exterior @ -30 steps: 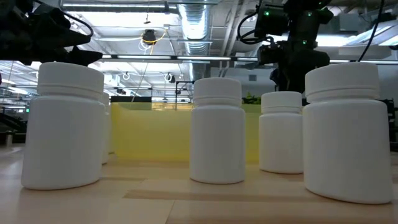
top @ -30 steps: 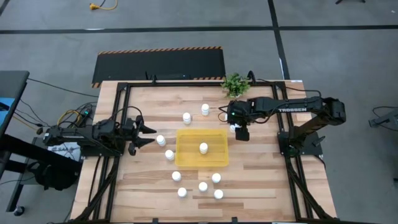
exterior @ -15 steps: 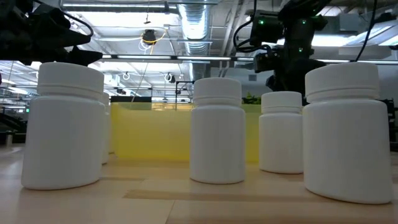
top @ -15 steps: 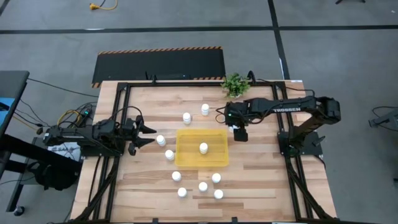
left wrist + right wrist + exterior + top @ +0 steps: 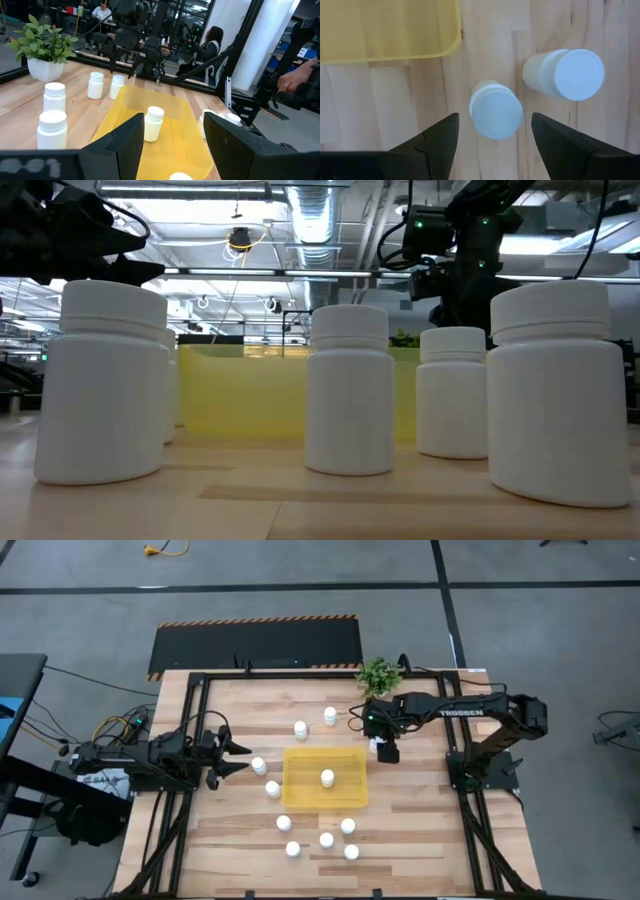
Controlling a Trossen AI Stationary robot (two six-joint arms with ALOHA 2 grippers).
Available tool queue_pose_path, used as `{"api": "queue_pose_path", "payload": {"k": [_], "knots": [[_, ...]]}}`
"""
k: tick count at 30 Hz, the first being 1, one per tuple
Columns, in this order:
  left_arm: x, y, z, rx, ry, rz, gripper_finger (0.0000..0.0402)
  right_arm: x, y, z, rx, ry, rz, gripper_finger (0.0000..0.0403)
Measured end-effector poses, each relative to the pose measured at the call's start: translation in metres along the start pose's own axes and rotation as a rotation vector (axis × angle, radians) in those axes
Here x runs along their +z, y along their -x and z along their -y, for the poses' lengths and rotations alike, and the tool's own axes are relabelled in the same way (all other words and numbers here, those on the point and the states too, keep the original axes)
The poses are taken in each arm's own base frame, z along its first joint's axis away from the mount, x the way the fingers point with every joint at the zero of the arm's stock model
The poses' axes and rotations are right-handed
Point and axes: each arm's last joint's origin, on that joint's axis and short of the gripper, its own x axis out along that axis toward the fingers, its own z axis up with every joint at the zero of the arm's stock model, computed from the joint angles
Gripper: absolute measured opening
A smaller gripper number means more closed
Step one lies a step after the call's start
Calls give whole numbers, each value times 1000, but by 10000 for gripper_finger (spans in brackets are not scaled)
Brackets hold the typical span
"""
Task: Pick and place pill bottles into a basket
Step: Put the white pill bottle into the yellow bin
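Right gripper (image 5: 492,137) hangs spread wide, empty, above a pill bottle (image 5: 495,110) standing just off the basket's (image 5: 300,790) far right corner. Left gripper (image 5: 238,758) waits, fingers parted, at the table's left edge.

Mostly hidden in the high view under the right gripper (image 5: 387,751), off the far right corner of the yellow basket (image 5: 300,790): two pill bottles (image 5: 496,109), seen by the right wrist camera. Cut off there by the picture's edge: most of the basket, one rounded corner showing. Blocked in the low view by four near bottles (image 5: 349,390): most of the basket's wall. Too blurred to tell: the room behind the worktop.
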Motion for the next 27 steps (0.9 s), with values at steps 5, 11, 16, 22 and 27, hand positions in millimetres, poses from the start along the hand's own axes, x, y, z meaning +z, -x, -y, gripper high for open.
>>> {"api": "queue_pose_path", "payload": {"k": [5, 11, 16, 22, 27], "knots": [[0, 0, 0, 0, 0, 0, 194, 0, 0, 0, 4, 2, 1, 244], [0, 0, 0, 0, 0, 0, 194, -1, -6, -1, 4, 10, -13, 244], [0, 0, 0, 0, 1, 0, 194, -1, -8, -1, -3, 14, -7, 244], [0, 0, 0, 0, 1, 1, 194, 0, -8, 0, -5, 20, -2, 244], [0, 0, 0, 0, 2, 0, 194, 0, -8, 0, -6, 20, 0, 244]]}}
